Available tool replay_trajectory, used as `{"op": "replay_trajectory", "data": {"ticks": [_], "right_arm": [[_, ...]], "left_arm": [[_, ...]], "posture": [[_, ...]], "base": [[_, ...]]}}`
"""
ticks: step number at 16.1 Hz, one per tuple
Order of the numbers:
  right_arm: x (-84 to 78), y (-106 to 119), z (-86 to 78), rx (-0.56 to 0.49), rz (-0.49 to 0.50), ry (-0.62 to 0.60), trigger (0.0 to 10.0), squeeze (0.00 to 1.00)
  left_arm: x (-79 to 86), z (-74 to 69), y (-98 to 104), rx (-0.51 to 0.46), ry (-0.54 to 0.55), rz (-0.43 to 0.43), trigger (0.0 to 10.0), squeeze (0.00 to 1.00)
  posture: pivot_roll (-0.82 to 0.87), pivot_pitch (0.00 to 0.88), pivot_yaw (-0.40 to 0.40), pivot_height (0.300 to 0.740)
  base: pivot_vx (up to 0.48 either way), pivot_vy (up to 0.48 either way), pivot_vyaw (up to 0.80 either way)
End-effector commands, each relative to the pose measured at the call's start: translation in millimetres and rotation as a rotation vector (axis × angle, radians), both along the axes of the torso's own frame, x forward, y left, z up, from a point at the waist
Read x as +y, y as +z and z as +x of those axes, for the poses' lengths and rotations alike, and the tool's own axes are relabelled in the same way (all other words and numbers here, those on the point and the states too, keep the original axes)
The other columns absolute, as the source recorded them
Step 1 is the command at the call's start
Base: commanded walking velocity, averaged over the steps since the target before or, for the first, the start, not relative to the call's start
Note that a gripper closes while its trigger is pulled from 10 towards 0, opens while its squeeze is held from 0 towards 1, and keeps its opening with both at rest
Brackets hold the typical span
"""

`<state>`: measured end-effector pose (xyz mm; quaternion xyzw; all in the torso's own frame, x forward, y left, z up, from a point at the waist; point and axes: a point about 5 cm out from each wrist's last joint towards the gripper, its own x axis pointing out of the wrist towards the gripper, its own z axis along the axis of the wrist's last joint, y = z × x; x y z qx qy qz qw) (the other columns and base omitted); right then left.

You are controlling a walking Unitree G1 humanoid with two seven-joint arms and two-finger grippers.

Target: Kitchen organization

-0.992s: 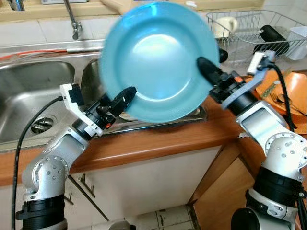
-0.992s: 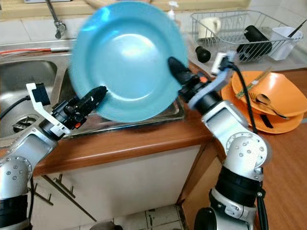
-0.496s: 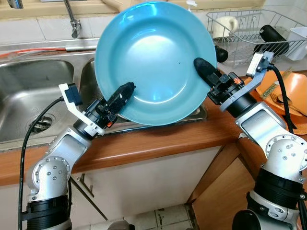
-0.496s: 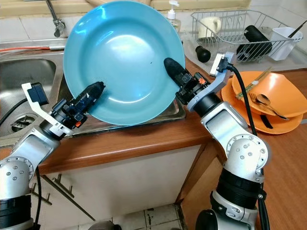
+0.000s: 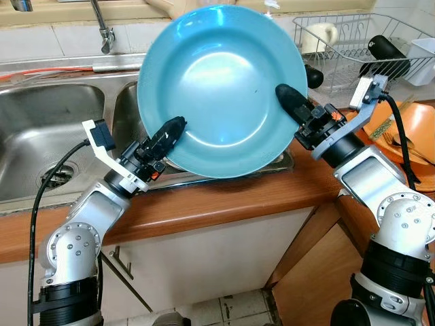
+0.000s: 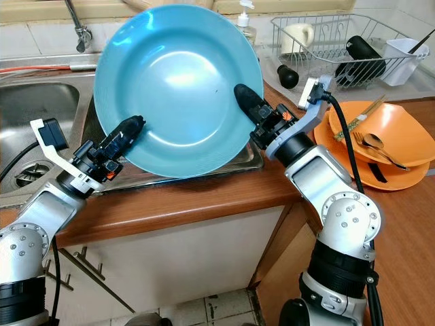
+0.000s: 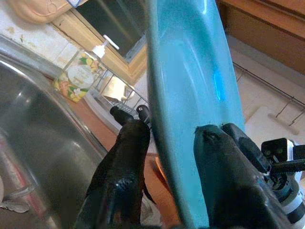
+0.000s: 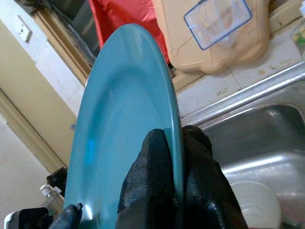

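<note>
Blue plate [image 5: 221,81] (unmarked), rim between left tool's open fingers, pinched by right tool [image 5: 289,100]

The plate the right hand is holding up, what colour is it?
The plate is plain light blue, with no pattern. The left eye view shows it best.

No text, brand, number or sign is reading clearly anywhere. The soap bottle [image 7: 76,76] by the window is wearing a flowered label, but any lettering on it is blurring beyond reading. The blue plate [image 5: 221,88] is showing no markings, and nothing legible is appearing on the dish rack [image 6: 340,41].
</note>
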<state>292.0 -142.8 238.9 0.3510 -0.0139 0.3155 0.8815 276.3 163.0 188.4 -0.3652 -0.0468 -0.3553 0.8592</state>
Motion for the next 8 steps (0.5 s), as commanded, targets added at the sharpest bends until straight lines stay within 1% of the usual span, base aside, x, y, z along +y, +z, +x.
{"op": "replay_trajectory", "data": {"ticks": [1,5,8], "right_arm": [[0.9,5.9,-1.4,-0.031,0.020,0.002,0.0,0.00],[2.1,4.4,-1.5,-0.030,0.023,0.002,0.0,0.00],[3.5,3.5,-1.7,-0.030,0.023,0.005,0.0,0.00]], "left_arm": [[2.9,-0.3,1.8,0.000,0.007,-0.008,0.0,0.00],[3.5,-0.9,2.4,-0.004,0.009,0.005,0.0,0.00],[4.6,1.2,0.8,0.000,0.049,0.037,0.0,0.00]], "posture": [[-0.02,0.000,0.024,0.740],[-0.01,0.000,0.024,0.740],[-0.01,0.000,0.029,0.740]], "base": [[0.000,0.000,0.00],[0.000,0.000,0.00],[0.000,0.000,0.00]]}}
